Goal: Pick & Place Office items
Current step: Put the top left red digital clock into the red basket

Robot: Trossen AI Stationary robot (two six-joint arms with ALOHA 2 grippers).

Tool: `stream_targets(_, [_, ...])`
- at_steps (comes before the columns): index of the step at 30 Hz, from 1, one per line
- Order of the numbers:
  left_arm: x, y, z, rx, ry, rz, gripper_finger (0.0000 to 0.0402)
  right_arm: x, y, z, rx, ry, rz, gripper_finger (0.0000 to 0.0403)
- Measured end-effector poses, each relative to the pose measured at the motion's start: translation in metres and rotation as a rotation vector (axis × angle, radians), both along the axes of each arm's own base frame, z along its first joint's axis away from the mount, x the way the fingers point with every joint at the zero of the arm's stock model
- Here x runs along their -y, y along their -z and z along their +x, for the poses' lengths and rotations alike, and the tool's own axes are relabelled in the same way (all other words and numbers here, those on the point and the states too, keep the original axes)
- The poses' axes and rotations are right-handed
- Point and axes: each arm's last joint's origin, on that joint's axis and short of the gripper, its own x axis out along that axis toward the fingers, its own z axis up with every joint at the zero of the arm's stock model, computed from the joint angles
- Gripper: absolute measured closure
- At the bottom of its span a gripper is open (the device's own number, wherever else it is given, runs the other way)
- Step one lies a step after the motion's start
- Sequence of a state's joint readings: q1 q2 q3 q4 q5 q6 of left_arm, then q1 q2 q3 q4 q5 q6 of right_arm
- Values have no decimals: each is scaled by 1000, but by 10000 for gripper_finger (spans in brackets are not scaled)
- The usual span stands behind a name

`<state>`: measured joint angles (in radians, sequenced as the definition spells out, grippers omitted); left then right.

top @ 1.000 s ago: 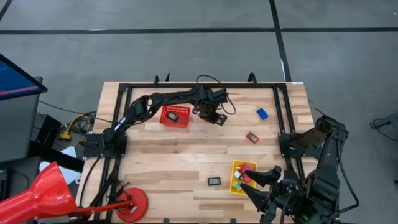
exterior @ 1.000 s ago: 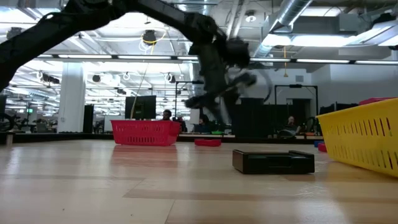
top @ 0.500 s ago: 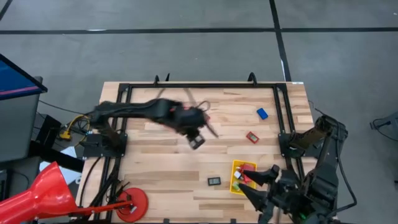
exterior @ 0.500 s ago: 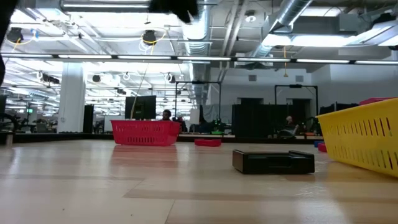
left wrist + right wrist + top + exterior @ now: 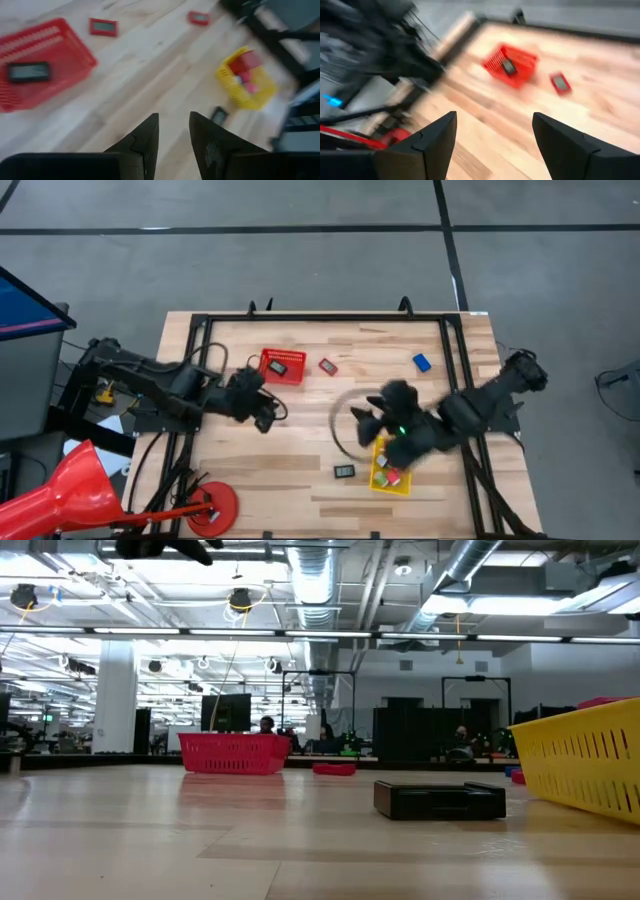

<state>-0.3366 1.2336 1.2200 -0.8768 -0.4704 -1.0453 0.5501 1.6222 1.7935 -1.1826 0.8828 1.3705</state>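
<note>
The office items lie scattered. A dark flat piece (image 5: 284, 365) lies in the red mesh basket (image 5: 270, 374), and a red piece (image 5: 327, 366) lies just right of it. A blue block (image 5: 421, 362) sits far right. A dark rectangle (image 5: 344, 471) rests flat beside the yellow bin (image 5: 378, 480), which holds red, pink and green pieces. My left gripper (image 5: 262, 410) hovers near the table's left side, slightly open and holding nothing (image 5: 174, 132). My right gripper (image 5: 368, 418) hangs over the table's middle, wide open (image 5: 492, 130).
The black frame rails (image 5: 450, 370) run along the table's left, far and right sides. A red funnel-shaped object and a red disc (image 5: 215, 505) sit at the near left corner. In the low view the dark rectangle (image 5: 440, 800) lies between the basket (image 5: 233, 753) and the bin (image 5: 585, 765).
My left arm has drawn back from the far middle of the table, past the red basket, toward the left edge. A red piece now shows beside the basket where that gripper had been. My right arm has swung from the near right corner out over the table's middle.
</note>
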Motion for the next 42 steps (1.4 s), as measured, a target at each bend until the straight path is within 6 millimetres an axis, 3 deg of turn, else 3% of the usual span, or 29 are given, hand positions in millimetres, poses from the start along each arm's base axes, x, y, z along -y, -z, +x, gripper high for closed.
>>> stream_targets(7, [12, 15, -9, 199, 3, -55, 298, 95, 22, 51, -111, 26, 162, 149])
stream_targets(9, [14, 15, -9, 210, 23, -33, 298, 126, 37, 63, -137, 37, 176, 150])
stream_targets(14, [19, 15, -12, 201, 55, -6, 298, 189, 95, 72, -269, 70, 264, 157])
stream_targets(18, [22, 15, -17, 192, 69, 5, 298, 222, 143, 78, -306, 37, 309, 165])
stream_targets(23, [23, 13, -19, 198, 74, 8, 298, 238, 188, 98, -399, -136, 297, 168])
stream_targets(28, [21, 10, -23, 211, 74, -2, 298, 238, 228, 114, -553, -255, 300, 167])
stream_targets(31, [20, 8, -25, 222, 74, -9, 298, 236, 234, 116, -607, -264, 252, 167])
stream_targets(37, [19, 5, -27, 233, 75, -23, 298, 240, 227, 114, -664, -230, 76, 167])
stream_targets(42, [19, 4, -28, 241, 68, -36, 298, 246, 233, 115, -670, -277, 74, 167])
